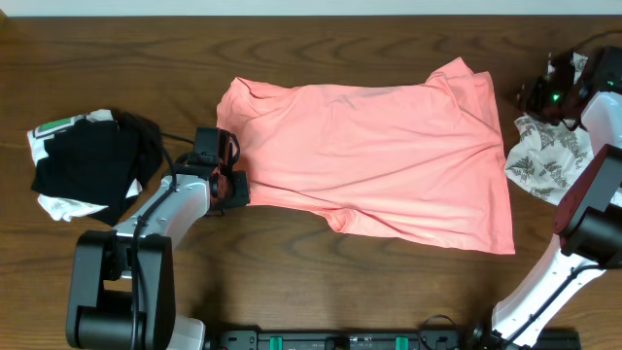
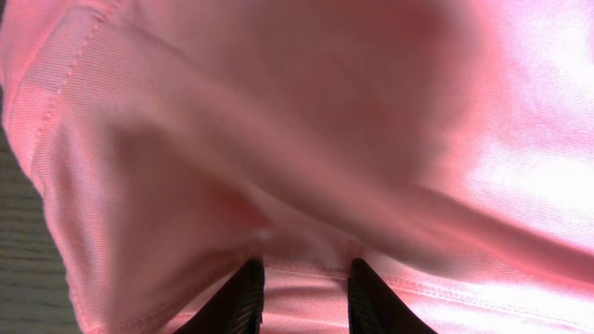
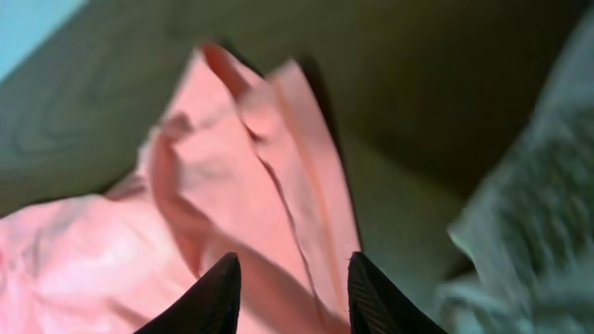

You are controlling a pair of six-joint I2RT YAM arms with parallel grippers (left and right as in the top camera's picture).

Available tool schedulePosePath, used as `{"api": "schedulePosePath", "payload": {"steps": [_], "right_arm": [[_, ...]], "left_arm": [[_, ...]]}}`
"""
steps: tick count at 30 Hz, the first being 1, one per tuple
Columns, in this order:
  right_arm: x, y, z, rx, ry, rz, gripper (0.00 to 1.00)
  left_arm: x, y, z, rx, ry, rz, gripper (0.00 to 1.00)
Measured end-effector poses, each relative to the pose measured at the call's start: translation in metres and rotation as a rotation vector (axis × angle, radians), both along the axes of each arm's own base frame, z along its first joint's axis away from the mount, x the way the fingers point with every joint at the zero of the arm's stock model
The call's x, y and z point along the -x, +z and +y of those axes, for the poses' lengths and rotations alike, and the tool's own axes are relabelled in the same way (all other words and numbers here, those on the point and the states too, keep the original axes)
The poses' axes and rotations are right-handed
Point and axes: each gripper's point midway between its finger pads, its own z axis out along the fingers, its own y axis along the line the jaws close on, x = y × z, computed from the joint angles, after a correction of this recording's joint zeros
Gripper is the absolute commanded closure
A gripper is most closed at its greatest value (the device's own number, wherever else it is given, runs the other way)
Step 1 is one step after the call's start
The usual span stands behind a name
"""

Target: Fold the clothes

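Observation:
The salmon-pink T-shirt lies spread across the middle of the wooden table. My left gripper is at its left edge. In the left wrist view the left gripper is part open over a stitched hem fold of the T-shirt, which bulges up in front of the camera. My right gripper hovers off the shirt's far right corner. Seen from the right wrist, the right gripper is open above that crumpled corner of the T-shirt, with nothing between its fingers.
A white leaf-print garment lies crumpled at the right edge, just beside the right gripper, and shows blurred as the leaf-print garment. A black-and-white bundle sits at the left, beside the left arm. Bare table runs along the far side.

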Motion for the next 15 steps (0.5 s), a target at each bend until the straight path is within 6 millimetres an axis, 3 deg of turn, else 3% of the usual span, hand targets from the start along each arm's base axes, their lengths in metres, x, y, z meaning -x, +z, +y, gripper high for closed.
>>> {"api": "schedulePosePath", "payload": {"steps": [4,9,11,15], "right_arm": [[-0.023,0.013,0.019,0.046,0.078,-0.111,0.60],[-0.049,0.022,0.057,0.109,0.169,-0.217,0.60],[-0.058,0.018,0.067,0.131,0.188,-0.244,0.60],[-0.068,-0.010,0.074,0.164,0.188,-0.231,0.63]], "left_arm": [[0.000,0.000,0.000,0.000,0.000,0.000,0.68],[0.000,0.000,0.000,0.000,0.000,0.000,0.68],[0.000,0.000,0.000,0.000,0.000,0.000,0.68],[0.000,0.000,0.000,0.000,0.000,0.000,0.68]]}}
